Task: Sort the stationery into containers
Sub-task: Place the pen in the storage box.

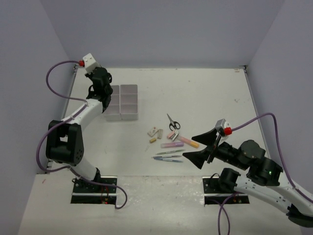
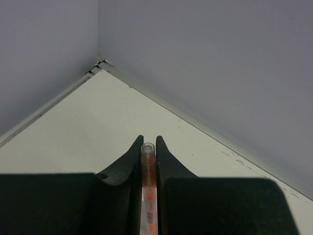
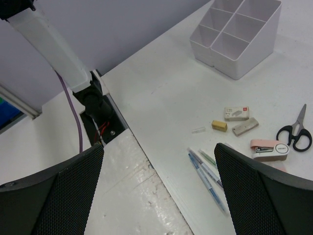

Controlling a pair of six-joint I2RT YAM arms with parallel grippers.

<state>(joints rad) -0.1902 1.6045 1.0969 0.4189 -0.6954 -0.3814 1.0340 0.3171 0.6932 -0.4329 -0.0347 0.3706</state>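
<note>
Your left gripper [image 2: 148,146] is clamped on a red pen [image 2: 148,171], with the tray [image 1: 129,89] close beside it. Your right gripper [image 1: 190,147] stands wide apart, with the scissors [image 1: 172,122] and loose pens [image 1: 168,155] just ahead of it.

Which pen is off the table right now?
The red pen, clamped in the left end effector. The green pen and blue pens lie on the table beside the open right end effector.

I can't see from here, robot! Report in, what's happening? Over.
Left hand shut on orange pen, near tray. Right hand open by loose pens. Nothing seen blocking tray.
</note>
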